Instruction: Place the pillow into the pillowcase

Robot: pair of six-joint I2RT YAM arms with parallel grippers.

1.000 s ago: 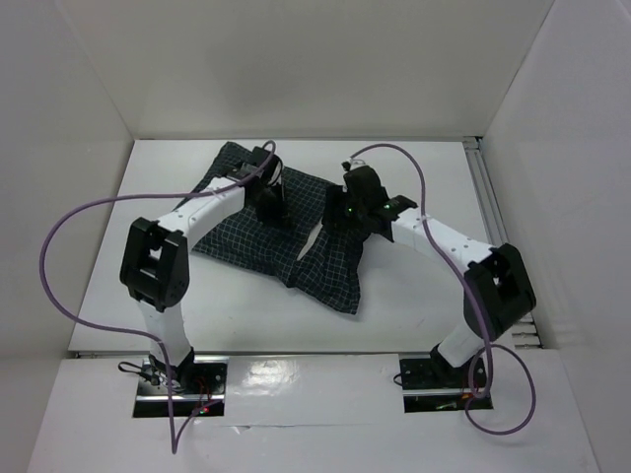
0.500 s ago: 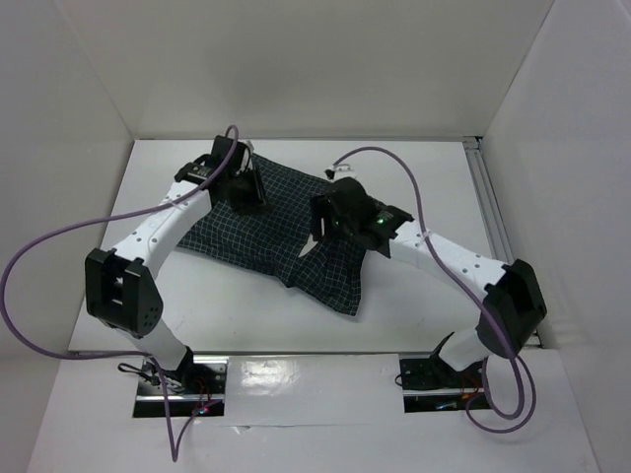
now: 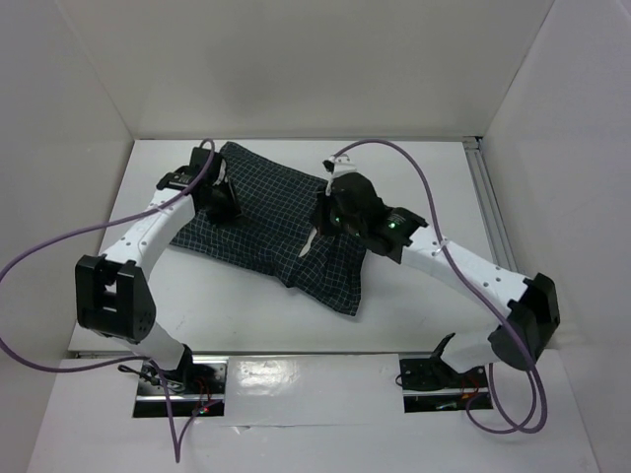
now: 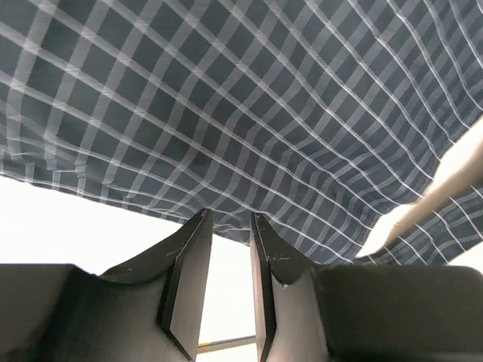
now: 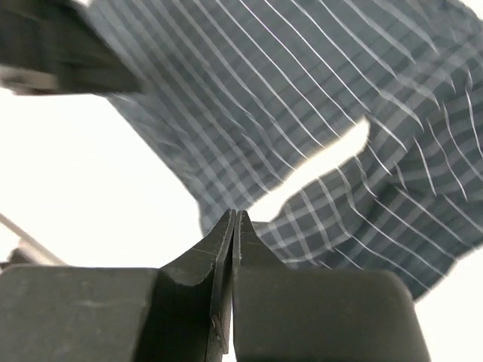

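**A:** What has changed for you in the last second?

**B:** Your left gripper (image 3: pixel 223 200) has swung off the middle of the dark navy, white-checked fabric pillowcase (image 3: pixel 266 225) and out over its left part. Your right gripper (image 3: pixel 321 219) has slid left, to the fold at the cloth's centre. The case still lies much as it did on the white table (image 3: pixel 414 296).

**A:** What does that mean for the task?

**B:** I judge the stuffing nearly done. Only a sliver of the plain cream soft pillow (image 4: pixel 451 179) shows at the opening, and the rest looks to be under the checks. What is left for you is probably tucking and smoothing.

**A:** Where is the case relative to my fingers?

**B:** Its edge sits right at your left fingertips. They stand narrowly parted with bare table between them, gripping nothing. Your right fingers are pressed tight together at the hem beside the opening. I cannot tell whether they have cloth nipped between them.
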